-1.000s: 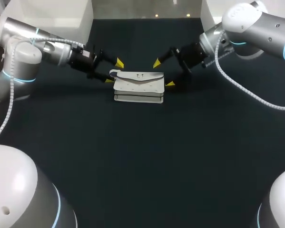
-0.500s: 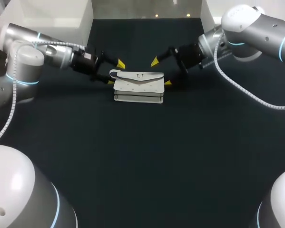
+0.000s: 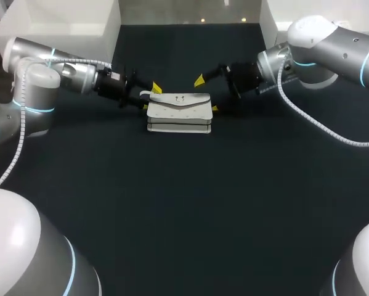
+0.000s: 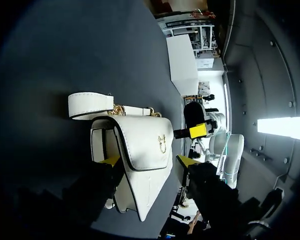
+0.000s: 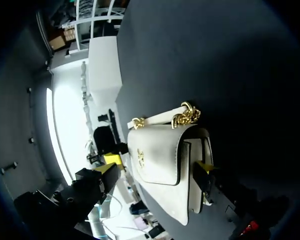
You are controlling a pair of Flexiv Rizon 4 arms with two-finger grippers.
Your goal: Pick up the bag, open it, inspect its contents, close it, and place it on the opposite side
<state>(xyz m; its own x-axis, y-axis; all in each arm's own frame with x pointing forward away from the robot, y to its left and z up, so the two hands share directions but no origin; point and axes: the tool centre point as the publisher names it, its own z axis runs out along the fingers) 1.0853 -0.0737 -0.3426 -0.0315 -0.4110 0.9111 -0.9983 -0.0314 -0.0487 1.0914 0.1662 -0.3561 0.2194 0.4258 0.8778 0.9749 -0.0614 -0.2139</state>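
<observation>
A white flap bag (image 3: 178, 112) with a gold clasp stands upright on the dark table, slightly behind the middle. Its white strap (image 4: 89, 104) and gold chain (image 5: 186, 115) lie behind it. My left gripper (image 3: 150, 97) is at the bag's left end and my right gripper (image 3: 207, 94) at its right end. In the left wrist view the bag (image 4: 139, 155) sits between the left gripper's (image 4: 147, 161) fingers, with a gap at the flap side, so it is open. The right gripper (image 5: 157, 172) is open, straddling the bag (image 5: 162, 160) without touching it.
White bins stand at the back left (image 3: 61, 24) and back right (image 3: 283, 15) corners. The dark tabletop (image 3: 184, 203) stretches in front of the bag. My arms' grey bases fill the near left and near right corners.
Both grippers have slid inward over the bag's ends. The left gripper's fingers have narrowed around the bag's left end. The bag has not moved.
</observation>
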